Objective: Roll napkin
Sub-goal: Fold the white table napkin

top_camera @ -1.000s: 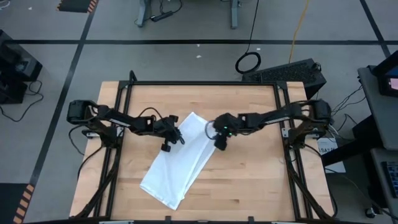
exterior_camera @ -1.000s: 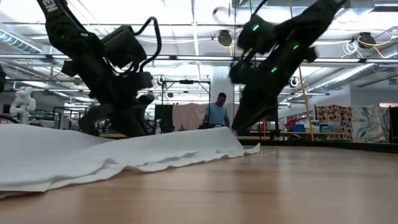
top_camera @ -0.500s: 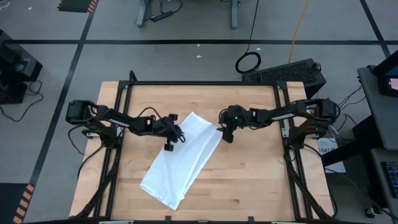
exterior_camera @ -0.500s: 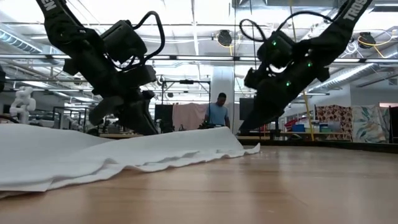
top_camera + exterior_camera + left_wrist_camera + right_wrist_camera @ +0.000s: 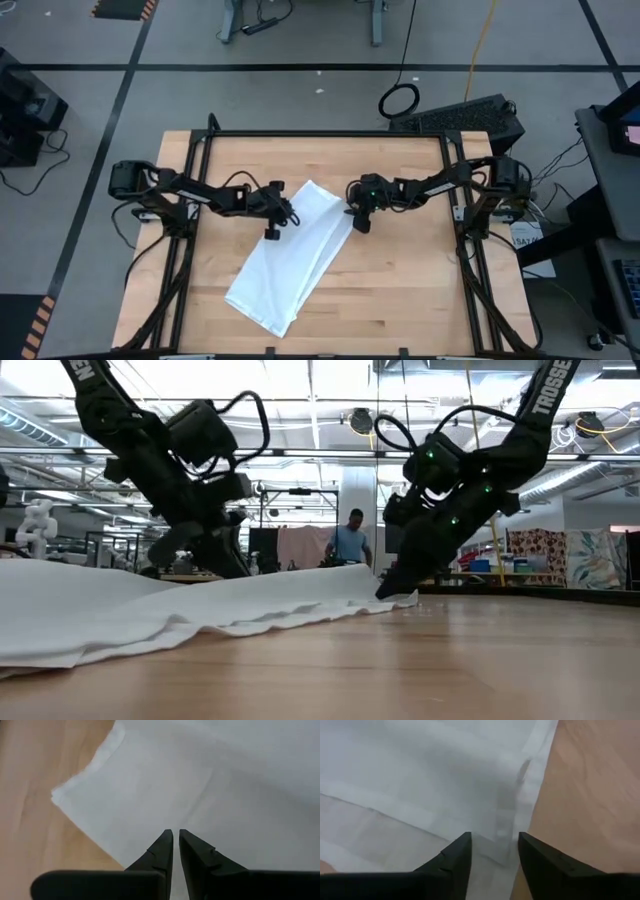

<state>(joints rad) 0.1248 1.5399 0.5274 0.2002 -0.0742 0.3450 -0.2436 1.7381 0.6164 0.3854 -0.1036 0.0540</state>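
A: Any text? Where's the napkin (image 5: 290, 258)?

B: I read "TROSSEN" on an arm, low view. Napkin's flat, diagonal on tabletop (image 5: 400, 290). Left gripper (image 5: 175, 842) over its upper edge, jaws nearly closed. Right gripper (image 5: 492, 845) at right edge, jaws apart astride the hem.

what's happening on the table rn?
Both arms are at the far end of the white napkin, which lies folded in a long strip, slanted across the table. The right gripper is open, fingers straddling the napkin's edge. The left gripper is nearly shut over the cloth. No roll is visible yet.
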